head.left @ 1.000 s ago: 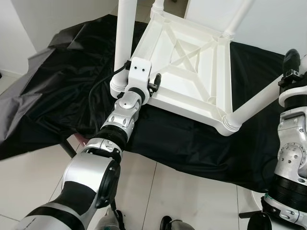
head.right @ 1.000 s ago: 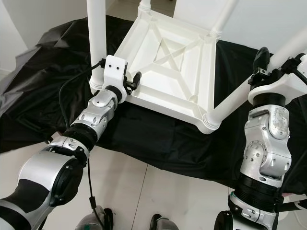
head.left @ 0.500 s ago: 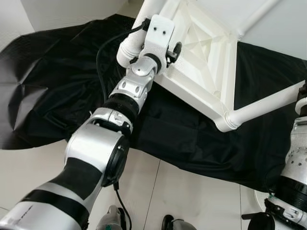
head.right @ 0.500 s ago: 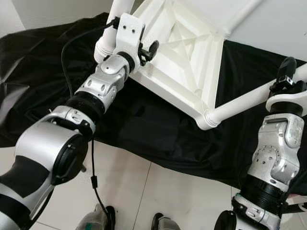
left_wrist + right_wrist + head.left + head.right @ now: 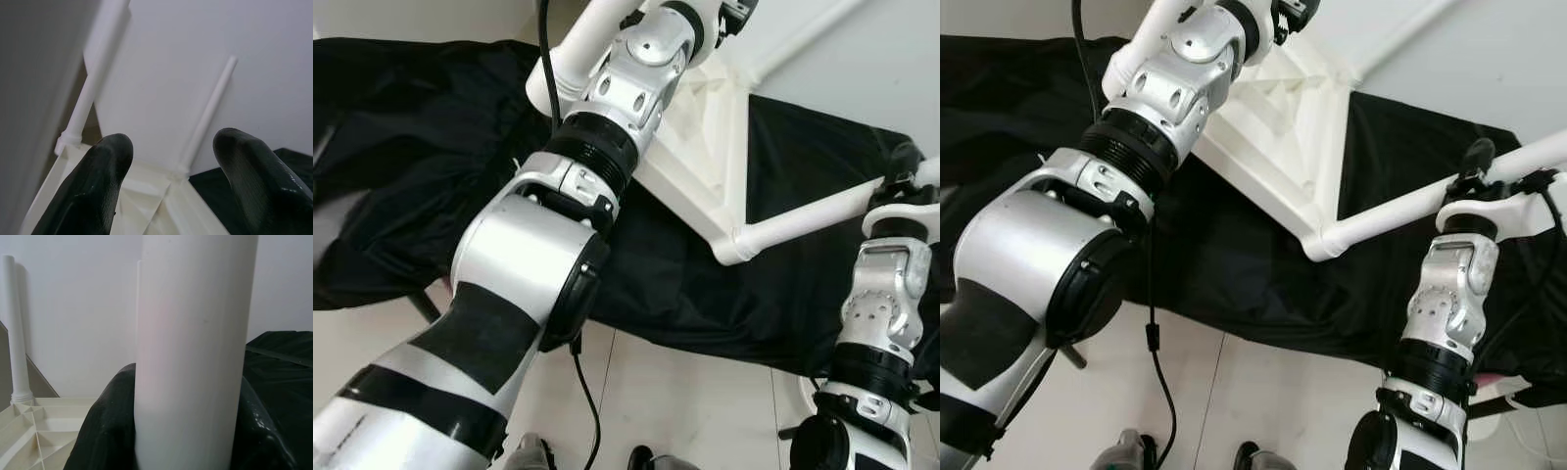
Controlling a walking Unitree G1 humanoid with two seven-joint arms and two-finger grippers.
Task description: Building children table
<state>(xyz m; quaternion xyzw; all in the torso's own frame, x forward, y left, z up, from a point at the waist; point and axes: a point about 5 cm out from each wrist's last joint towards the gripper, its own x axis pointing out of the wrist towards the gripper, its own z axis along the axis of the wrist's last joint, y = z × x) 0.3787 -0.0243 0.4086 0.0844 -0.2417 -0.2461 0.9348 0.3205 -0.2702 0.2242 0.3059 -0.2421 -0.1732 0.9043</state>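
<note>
White plastic children's table (image 5: 710, 147), upside down, ribbed underside showing, tilted up off the black crumpled sheet (image 5: 431, 127) that covers a work table (image 5: 685, 411). It sits at about 12 o'clock from me.

My left arm reaches up toward 12 o'clock along the table's near-left edge. My left gripper (image 5: 171, 166): the two black fingers (image 5: 90, 191) stand well apart with nothing between them; beyond them I see two white round legs (image 5: 208, 112) rising from the table's corners against a pale wall (image 5: 166, 58).

My right gripper (image 5: 188, 431) at 3 o'clock is clamped around a white cylindrical table leg (image 5: 1400, 208); in the wrist view the leg fills the gap, and black finger pads (image 5: 105, 431) press it from both sides. That leg rises from the table's near corner socket (image 5: 736, 245), roughly upright above the sheet.

My own feet show at 6 o'clock on the floor.
</note>
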